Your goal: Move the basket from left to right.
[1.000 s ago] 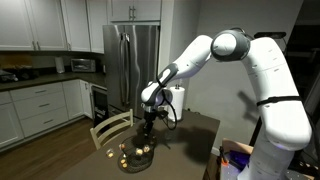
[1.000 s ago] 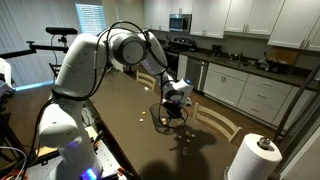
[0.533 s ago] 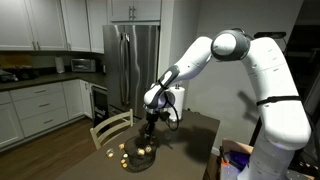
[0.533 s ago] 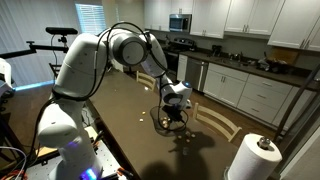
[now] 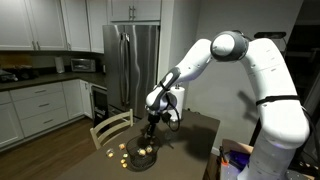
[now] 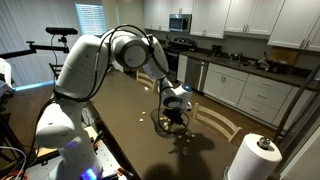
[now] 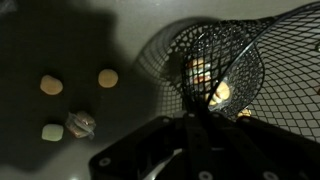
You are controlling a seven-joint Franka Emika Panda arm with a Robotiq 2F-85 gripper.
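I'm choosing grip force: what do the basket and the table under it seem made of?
The basket looks like dark wire mesh, probably metal: thin crossed strands in an open see-through grid. The table looks dark, smooth and slightly glossy, with a soft sheen; wood or laminate, I cannot tell.

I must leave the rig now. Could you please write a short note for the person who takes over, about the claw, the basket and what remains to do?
Claw: in the wrist view it looks shut on the rim of the basket.
Basket: just above the table, directly under the claw, with something pale inside it. Small yellowish pieces lie on the table beside it.
Done: the grasp.
Left: bring the basket to the right side, set it down, open the claw.
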